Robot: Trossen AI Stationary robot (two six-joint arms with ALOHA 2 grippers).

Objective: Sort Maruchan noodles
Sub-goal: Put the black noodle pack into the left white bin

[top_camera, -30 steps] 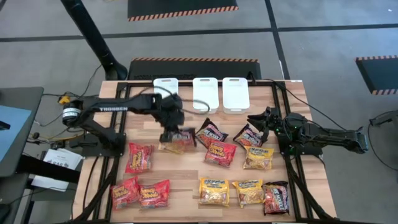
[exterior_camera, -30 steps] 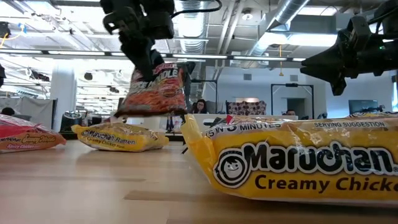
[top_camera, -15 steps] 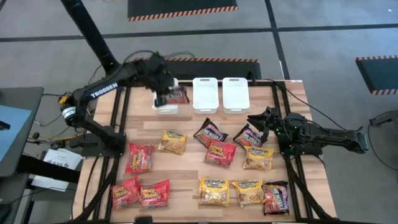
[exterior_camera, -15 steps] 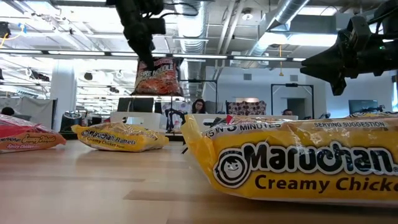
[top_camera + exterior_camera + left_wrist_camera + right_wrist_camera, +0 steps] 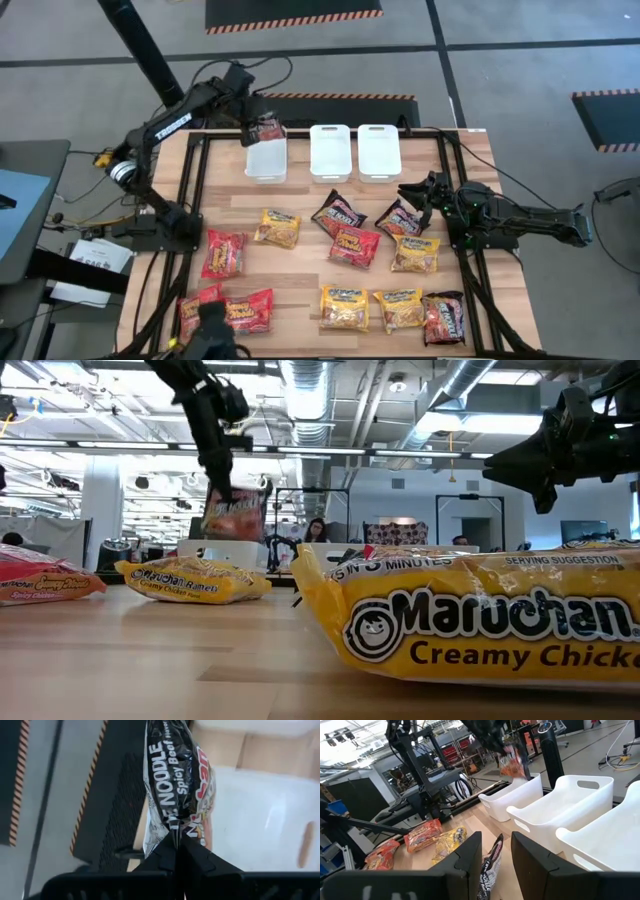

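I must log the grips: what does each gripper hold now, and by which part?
The left gripper pinches a dark Spicy Beef packet by one edge, over the leftmost bin. The right gripper holds nothing.

Left bin (image 5: 266, 163) mouth partly blocked: left gripper (image 5: 262, 128) hangs a dark packet (image 5: 269, 131) over its far edge. Middle bin (image 5: 330, 152) and right bin (image 5: 379, 150) open from above. Bare strip of surface (image 5: 300, 195) between bins and packets, wide enough to pass. Centre crowded: packets (image 5: 355, 245) lie close, some touching. Right gripper (image 5: 420, 192) hovers beside the dark packet (image 5: 401, 217), fingers (image 5: 470, 855) apart. Frame rails (image 5: 197, 200) fence both sides.
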